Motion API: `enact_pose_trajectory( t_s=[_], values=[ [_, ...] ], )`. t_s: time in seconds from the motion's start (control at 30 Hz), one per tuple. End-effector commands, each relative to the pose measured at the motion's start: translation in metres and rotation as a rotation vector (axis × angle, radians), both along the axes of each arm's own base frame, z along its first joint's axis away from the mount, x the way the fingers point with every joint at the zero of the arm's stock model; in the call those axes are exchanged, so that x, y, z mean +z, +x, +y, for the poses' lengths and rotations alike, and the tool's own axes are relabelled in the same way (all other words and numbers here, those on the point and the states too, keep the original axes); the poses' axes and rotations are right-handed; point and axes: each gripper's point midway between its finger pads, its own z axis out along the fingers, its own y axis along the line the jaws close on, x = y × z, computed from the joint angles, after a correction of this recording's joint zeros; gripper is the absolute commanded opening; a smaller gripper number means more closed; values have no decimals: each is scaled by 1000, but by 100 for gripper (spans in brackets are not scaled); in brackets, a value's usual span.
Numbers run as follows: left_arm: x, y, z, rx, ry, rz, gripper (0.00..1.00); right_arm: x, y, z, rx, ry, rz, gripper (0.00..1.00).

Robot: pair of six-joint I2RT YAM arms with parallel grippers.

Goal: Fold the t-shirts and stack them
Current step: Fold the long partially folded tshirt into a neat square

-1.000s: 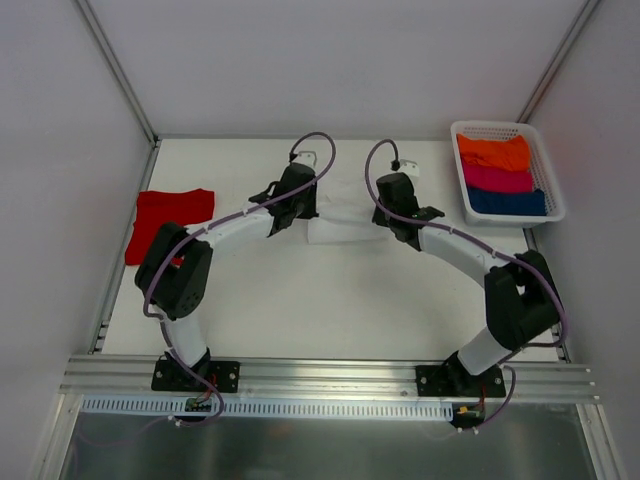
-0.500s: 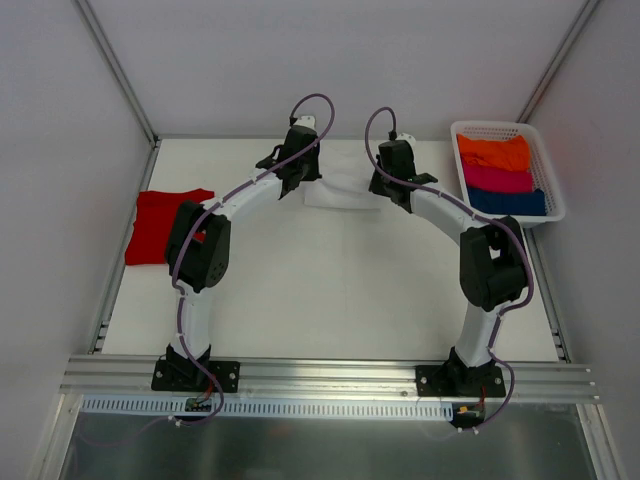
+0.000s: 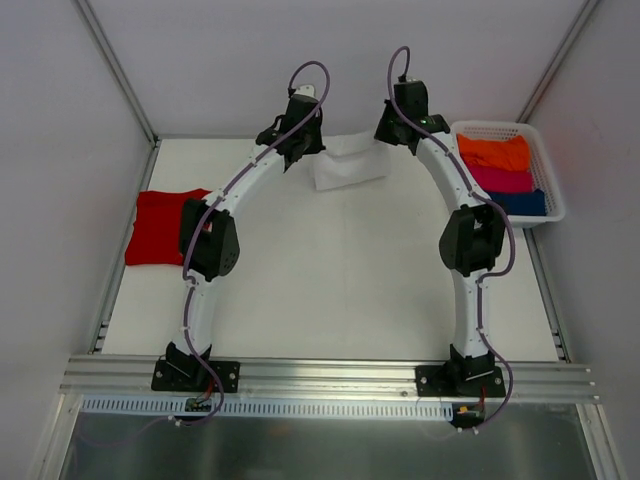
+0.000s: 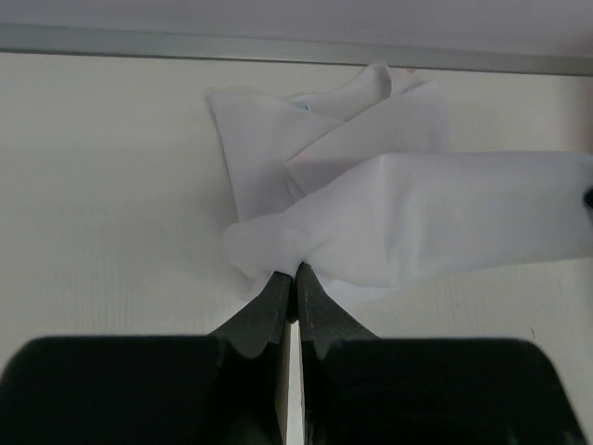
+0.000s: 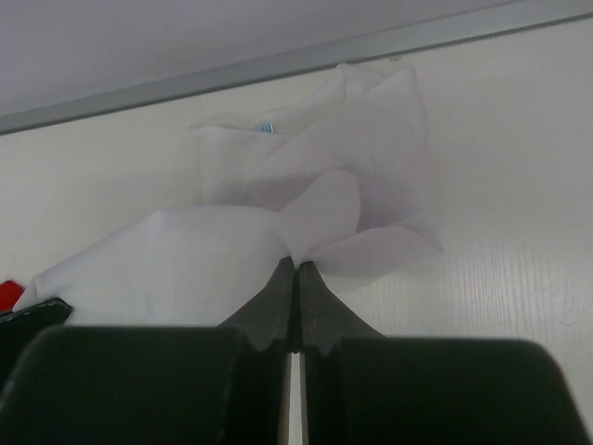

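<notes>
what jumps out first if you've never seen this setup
The left tool and right tool are each shut on the white t-shirt, stretched between them at the far edge of the table. A folded red t-shirt lies at the left edge, and a white basket at far right holds orange, pink and blue cloth.
</notes>
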Motion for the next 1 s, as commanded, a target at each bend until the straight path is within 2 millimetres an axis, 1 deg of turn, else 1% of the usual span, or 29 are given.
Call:
enact_pose_trajectory(
  t_s=[0.0,0.03,0.07,0.1,0.13,0.17,0.2,0.23,0.27,0.3,0.33,0.37,0.43,0.47,0.5,0.53,0.57,0.6,0.7,0.73,0.77,0.83,0.9,0.93,0.97],
  values=[
    [3,11,16,87,-40,31,0,5,3,-8,39,51,59,1],
    [0,15,23,110,-46,35,0,2,6,-9,46,62,64,2],
    [-10,19,25,122,-47,49,20,0,9,-13,49,78,68,7],
    [-9,25,25,129,-58,44,43,-8,17,-12,56,92,69,19],
    [-13,29,30,143,-51,47,76,-14,20,-11,69,115,72,43],
    [-31,34,31,160,-38,70,99,-20,23,-11,78,140,85,82],
    [-28,39,32,171,-45,60,98,-35,31,-9,82,160,94,92],
    [-35,39,34,179,-32,80,99,-42,34,-9,91,170,101,99],
    [-40,42,36,189,-29,88,99,-47,37,-11,96,178,107,99],
    [-39,42,38,196,-26,84,99,-47,41,-12,102,184,92,100],
    [-34,42,42,210,-17,72,99,-49,44,-13,104,185,86,99],
    [-30,43,45,217,-12,62,99,-44,49,-15,103,179,54,99],
    [-21,46,49,209,9,39,99,-34,53,-16,100,170,10,99],
    [-20,48,50,202,8,35,99,-30,58,-19,89,172,-9,99],
    [-13,51,55,205,-5,25,99,-25,61,-21,80,177,-25,100],
    [-11,52,58,205,-17,25,99,-18,65,-21,76,185,-44,99],
    [-11,54,62,210,-37,31,99,-16,66,-20,75,190,-47,99],
    [-9,54,62,208,-43,29,99,-13,66,-22,69,190,-52,99],
    [-3,56,60,191,-45,18,99,-2,61,-21,75,186,-75,99],
    [-4,56,60,186,-43,19,99,2,60,-23,74,181,-83,100],
    [-1,58,59,185,-46,10,99,10,56,-22,87,172,-99,100],
    [0,60,57,183,-57,7,99,19,55,-21,103,162,-117,99],
    [7,62,53,180,-83,-9,99,26,54,-20,109,164,-127,100],
    [5,63,51,176,-88,-5,99,26,54,-19,110,164,-127,99],
    [9,64,51,177,-98,-13,99,25,54,-18,111,164,-119,100]
  ],
)
